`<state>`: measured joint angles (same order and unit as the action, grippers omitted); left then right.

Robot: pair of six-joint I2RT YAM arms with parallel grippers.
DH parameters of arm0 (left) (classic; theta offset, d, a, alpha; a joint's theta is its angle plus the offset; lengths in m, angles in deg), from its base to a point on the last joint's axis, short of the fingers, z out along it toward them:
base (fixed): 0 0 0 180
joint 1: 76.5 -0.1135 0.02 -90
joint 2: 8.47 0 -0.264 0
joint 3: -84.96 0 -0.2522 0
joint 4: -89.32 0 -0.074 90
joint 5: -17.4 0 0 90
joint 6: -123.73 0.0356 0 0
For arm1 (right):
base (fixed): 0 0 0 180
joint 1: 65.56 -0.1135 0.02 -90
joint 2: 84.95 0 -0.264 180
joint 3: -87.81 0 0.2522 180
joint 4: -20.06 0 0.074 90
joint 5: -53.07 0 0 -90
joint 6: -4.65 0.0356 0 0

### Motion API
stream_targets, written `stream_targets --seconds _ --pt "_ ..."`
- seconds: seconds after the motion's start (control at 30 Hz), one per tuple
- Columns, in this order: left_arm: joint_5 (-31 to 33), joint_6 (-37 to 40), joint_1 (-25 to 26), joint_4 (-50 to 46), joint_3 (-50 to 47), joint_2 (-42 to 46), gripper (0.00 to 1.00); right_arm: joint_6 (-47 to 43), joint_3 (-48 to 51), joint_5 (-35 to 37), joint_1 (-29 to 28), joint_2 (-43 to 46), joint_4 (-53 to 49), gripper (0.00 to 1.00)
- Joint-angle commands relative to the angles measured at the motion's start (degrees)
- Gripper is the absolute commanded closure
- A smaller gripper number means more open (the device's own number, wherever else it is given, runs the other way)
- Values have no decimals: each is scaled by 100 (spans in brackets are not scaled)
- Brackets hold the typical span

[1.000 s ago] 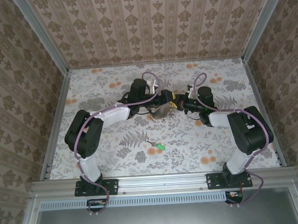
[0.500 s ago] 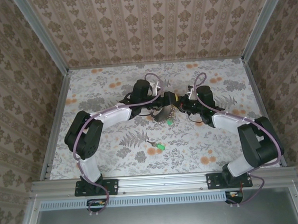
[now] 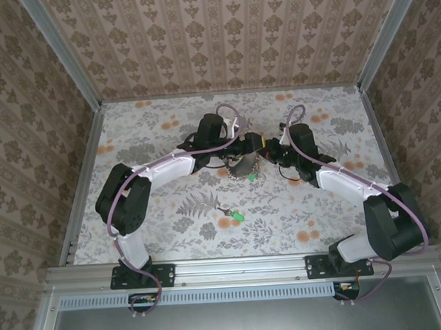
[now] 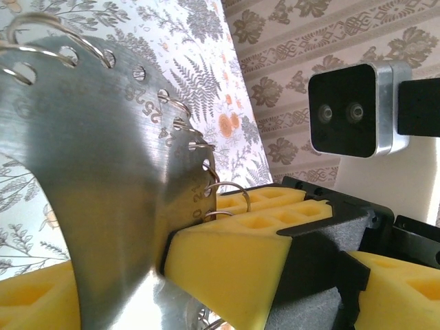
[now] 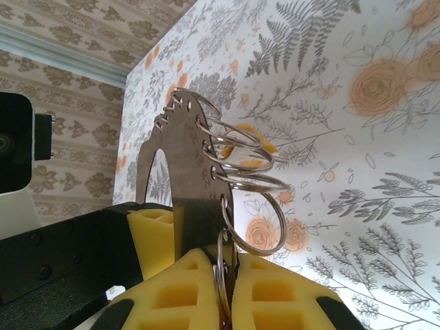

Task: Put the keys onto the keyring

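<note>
The keyring [image 3: 240, 166] is a fan-shaped metal plate with numbered holes and several silver split rings [image 5: 253, 180]. It hangs above the middle of the table. My right gripper [image 3: 266, 151] [image 5: 230, 297] is shut on the plate's edge and one ring. My left gripper [image 3: 245, 147] stands open around the plate. Its fingers [image 4: 34, 302] sit wide apart, one pad [image 5: 148, 237] just behind the plate. A yellow-orange key head [image 5: 260, 145] shows behind the rings. A small greenish key [image 3: 251, 177] dangles under the plate. One green-headed key [image 3: 238, 217] lies on the table in front.
The floral table [image 3: 156, 213] is walled by patterned panels on three sides. A metal rail [image 3: 241, 267] runs along the near edge. Purple cables [image 3: 225, 113] loop above both wrists. The right wrist camera housing [image 4: 350, 110] is close in front of the left wrist.
My left gripper's jaws have spread off the plate. The right arm has stretched out, its elbow swinging down and right. The keyring and both grippers drifted slightly toward the back.
</note>
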<state>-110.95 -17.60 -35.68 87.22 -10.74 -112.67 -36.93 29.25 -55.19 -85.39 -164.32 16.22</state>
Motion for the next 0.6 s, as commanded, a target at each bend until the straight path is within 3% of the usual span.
stream_targets --seconds 0.0,0.13,0.3,0.5,0.57 --pt "596 159 -13 -171 102 236 14 -556 -196 597 -247 233 -520 100" --pt "499 121 19 -30 208 162 19 -285 -181 261 -416 153 -122 100" --pt "479 283 16 -209 385 120 34 -70 -20 -187 -507 239 354 100" --pt "391 308 27 -101 367 83 47 -261 -150 -222 -428 465 -15 100" --pt "357 330 25 -74 354 83 47 -292 -222 -309 -407 460 -64 100"
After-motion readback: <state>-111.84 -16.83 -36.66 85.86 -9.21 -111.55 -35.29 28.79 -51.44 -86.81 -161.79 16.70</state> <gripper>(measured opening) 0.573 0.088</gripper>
